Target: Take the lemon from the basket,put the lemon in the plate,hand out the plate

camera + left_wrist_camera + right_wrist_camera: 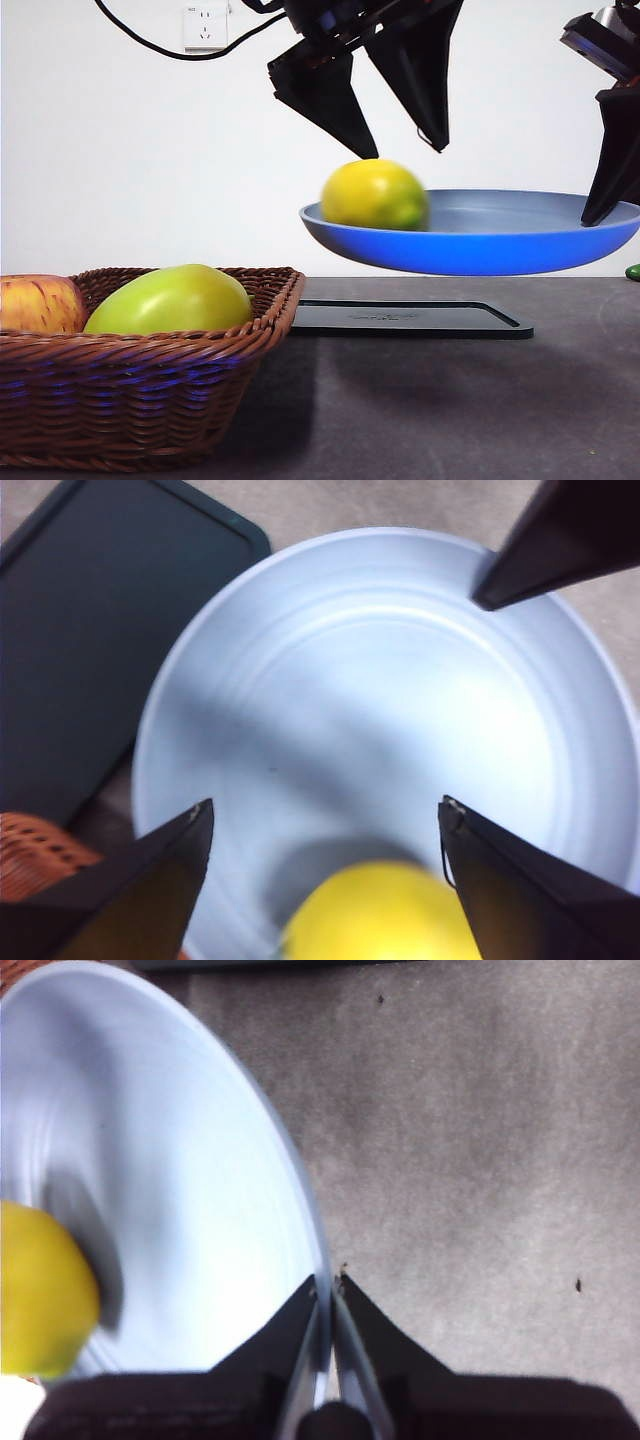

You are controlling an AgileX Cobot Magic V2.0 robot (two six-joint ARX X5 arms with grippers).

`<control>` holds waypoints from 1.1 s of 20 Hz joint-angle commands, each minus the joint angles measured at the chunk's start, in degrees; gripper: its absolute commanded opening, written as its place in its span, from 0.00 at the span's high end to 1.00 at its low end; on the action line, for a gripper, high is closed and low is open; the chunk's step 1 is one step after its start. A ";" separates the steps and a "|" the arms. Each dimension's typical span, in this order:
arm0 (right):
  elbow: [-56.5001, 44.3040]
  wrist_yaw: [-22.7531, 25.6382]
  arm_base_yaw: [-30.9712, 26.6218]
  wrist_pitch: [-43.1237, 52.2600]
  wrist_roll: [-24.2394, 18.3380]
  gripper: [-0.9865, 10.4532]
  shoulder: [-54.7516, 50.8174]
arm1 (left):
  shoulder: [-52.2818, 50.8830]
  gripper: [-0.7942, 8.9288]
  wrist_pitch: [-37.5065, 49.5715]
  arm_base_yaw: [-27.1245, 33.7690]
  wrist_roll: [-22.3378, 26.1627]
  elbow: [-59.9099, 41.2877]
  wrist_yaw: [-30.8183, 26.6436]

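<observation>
Dark table, white wall behind: plate held in the air with the lemon on it.

Basket sits at the near corner; the plate hangs above a black tray, its rim pinched by the right gripper; the left gripper hovers, jaws spread, over the lemon.

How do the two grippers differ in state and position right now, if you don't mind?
The left gripper is open, holding nothing, and hangs above the lemon; the right gripper is shut on the rim of the plate, carrying it above the table. The left is over the plate's left side, the right at its edge. Both have black jaws.
</observation>
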 commanded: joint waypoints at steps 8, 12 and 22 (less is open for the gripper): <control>1.20 -0.24 0.07 1.92 2.25 0.91 3.28 | -12.46 0.52 -5.60 -0.24 -0.70 1.07 -3.06; 4.68 -0.11 -0.46 4.68 3.15 0.91 10.10 | -22.32 0.52 -12.31 -0.24 -0.81 1.07 -5.46; 29.97 -0.09 -1.64 7.96 5.55 0.91 36.68 | -35.17 0.52 -26.56 -0.24 -5.95 1.07 -7.48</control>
